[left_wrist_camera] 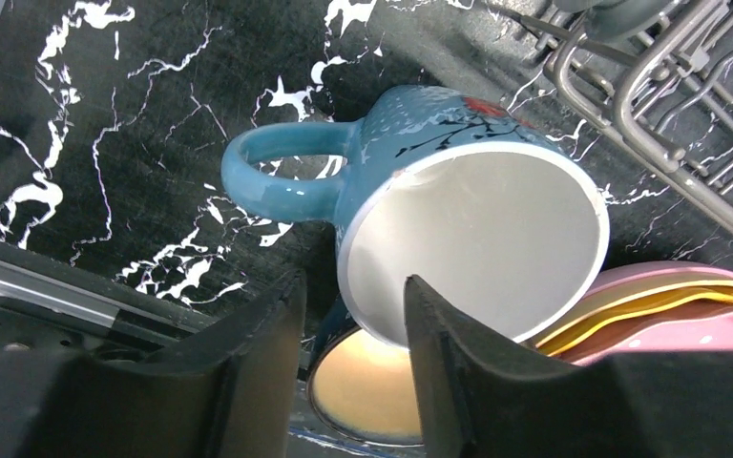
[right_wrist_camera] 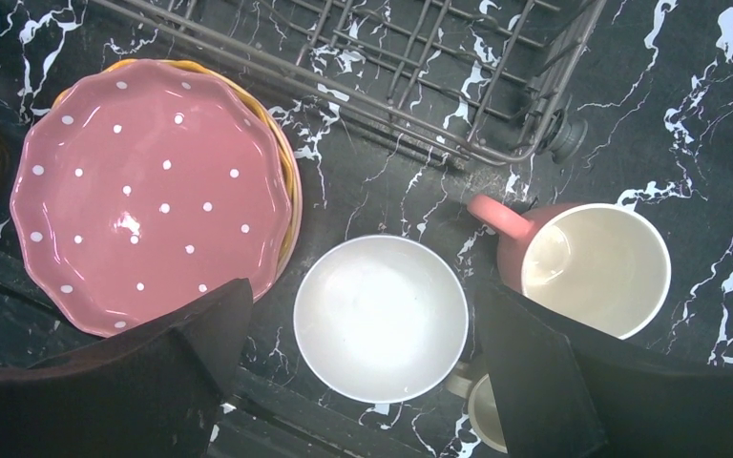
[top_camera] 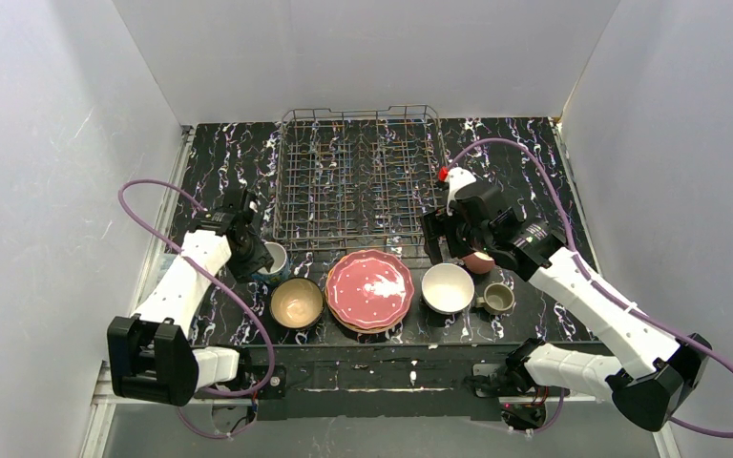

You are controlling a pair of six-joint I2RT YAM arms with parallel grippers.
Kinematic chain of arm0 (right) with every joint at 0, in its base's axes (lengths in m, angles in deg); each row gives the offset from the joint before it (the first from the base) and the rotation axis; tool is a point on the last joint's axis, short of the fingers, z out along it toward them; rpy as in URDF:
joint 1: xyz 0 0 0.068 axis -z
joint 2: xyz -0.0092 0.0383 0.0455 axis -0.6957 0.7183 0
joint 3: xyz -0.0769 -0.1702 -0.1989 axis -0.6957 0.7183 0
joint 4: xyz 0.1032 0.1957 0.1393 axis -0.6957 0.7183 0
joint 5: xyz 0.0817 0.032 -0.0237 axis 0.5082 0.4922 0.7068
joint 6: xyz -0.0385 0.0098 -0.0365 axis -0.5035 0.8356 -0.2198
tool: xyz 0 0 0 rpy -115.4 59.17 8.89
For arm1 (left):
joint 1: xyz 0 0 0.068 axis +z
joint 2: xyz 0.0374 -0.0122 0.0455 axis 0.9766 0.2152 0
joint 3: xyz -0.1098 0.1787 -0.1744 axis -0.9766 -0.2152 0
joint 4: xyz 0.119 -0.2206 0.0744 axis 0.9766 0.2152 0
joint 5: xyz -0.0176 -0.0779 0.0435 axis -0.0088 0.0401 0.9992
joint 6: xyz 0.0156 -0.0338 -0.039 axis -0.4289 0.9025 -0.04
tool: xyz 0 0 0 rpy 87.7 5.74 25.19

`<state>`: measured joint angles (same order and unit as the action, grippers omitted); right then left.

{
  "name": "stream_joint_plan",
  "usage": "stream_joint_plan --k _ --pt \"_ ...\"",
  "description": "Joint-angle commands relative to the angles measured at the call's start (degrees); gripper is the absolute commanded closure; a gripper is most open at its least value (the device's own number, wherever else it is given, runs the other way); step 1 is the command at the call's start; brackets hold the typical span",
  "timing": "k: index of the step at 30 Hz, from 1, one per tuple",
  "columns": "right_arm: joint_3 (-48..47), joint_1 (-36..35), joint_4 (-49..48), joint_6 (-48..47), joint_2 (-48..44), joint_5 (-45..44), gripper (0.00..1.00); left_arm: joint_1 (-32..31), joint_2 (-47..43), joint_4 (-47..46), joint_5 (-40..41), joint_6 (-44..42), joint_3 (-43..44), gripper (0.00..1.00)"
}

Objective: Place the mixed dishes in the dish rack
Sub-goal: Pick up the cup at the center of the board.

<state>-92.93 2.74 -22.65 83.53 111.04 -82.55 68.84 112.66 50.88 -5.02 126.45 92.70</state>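
Left jaws straddle teal mug (left_wrist_camera: 477,229) rim; right jaws wide apart.

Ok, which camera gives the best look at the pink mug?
The right wrist view: the pink mug stands upright there, handle and cream inside clearly visible beside the dish rack's corner. The top external view shows only a sliver of it under the right gripper. The left wrist view misses it.

mugs (left_wrist_camera: 468,239) (right_wrist_camera: 592,267) (top_camera: 497,298): 3 | bowls (top_camera: 296,302) (top_camera: 447,286): 2 | plates (top_camera: 369,286): one stack, at least 2 | dish rack (top_camera: 361,111): 1
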Motion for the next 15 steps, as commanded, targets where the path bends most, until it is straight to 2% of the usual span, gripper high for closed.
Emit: stream_joint_plan --k 1,5,10,11,15 --pt "0.54 -0.23 -1.88 -0.37 -1.79 0.61 0.05 0.38 1.57 -1.34 0.33 0.60 -1.01 0.63" --pt "0.70 -0.22 -1.90 -0.06 -1.88 0.97 0.05 0.38 1.82 -1.94 0.82 0.39 -1.56 0.72" --pt "1.23 -0.23 -1.91 0.23 -2.19 1.11 0.05 0.38 2.32 -2.41 1.08 -0.23 -2.30 0.77" --pt "1.39 -0.23 -1.83 0.46 -2.36 1.12 0.05 0.38 2.43 -2.40 1.39 -0.66 -2.61 0.87" --pt "1.51 -0.23 -1.89 0.68 -2.58 1.22 0.05 0.47 1.96 -2.32 2.21 -1.39 -2.71 1.00"
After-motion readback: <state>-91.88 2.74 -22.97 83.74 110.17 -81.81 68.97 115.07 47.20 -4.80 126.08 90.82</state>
